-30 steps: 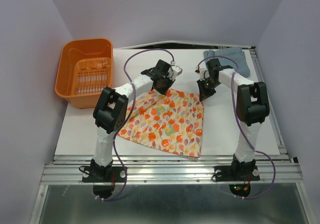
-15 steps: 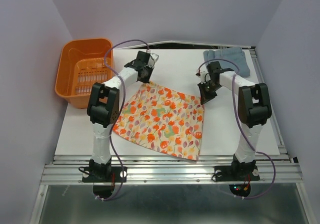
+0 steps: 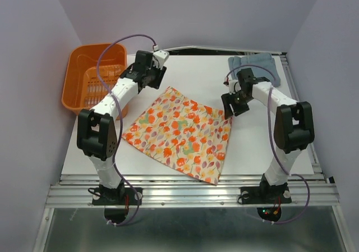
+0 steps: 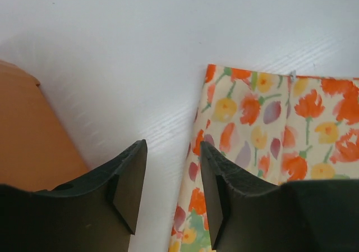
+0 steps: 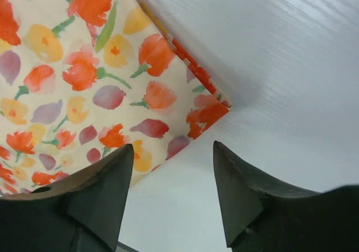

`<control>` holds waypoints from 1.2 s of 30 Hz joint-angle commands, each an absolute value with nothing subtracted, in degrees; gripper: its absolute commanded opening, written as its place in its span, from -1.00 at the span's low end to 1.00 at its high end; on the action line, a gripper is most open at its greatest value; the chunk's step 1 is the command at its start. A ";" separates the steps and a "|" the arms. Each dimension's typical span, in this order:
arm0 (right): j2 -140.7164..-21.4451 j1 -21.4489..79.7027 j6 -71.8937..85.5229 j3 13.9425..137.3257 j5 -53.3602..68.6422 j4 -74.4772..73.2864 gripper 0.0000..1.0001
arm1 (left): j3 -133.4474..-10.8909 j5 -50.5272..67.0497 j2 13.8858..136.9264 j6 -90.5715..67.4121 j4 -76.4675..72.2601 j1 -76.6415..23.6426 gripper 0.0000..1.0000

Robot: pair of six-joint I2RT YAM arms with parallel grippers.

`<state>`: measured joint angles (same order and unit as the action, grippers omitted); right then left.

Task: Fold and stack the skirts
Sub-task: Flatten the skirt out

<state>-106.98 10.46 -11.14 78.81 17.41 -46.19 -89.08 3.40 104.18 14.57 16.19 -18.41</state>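
A floral skirt (image 3: 179, 131) with orange and yellow flowers lies spread flat on the white table (image 3: 263, 145). My left gripper (image 3: 149, 78) hangs open just beyond the skirt's far left corner, close to the basket. In the left wrist view the left gripper (image 4: 173, 148) has bare table between its fingers, and the skirt's edge (image 4: 263, 117) runs beside the right finger. My right gripper (image 3: 230, 107) stands open at the skirt's right corner. In the right wrist view the right gripper (image 5: 171, 150) holds nothing, and the skirt's corner (image 5: 210, 113) lies just ahead of it.
An orange basket (image 3: 92, 81) stands at the back left, and its wall (image 4: 25, 145) shows close to my left fingers. A folded light-blue cloth (image 3: 255, 65) lies at the back right corner. The table's front edge meets a metal rail (image 3: 190, 190).
Both grippers have opened and let go of the skirt's far corners. The left arm swung left toward the basket, and the skirt now lies wider and flatter.
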 commanded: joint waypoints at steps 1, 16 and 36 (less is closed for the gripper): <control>-103.27 10.20 -10.37 84.26 18.45 -47.37 0.33 | -80.80 11.49 100.12 15.65 19.15 -18.72 0.04; -116.09 10.20 -15.11 91.68 28.57 -48.25 -0.46 | -72.15 16.97 102.65 18.11 26.71 -19.42 -0.18; -97.22 16.16 -27.76 60.83 25.19 -55.36 -0.71 | -119.68 17.49 136.47 20.03 37.26 -25.30 -0.18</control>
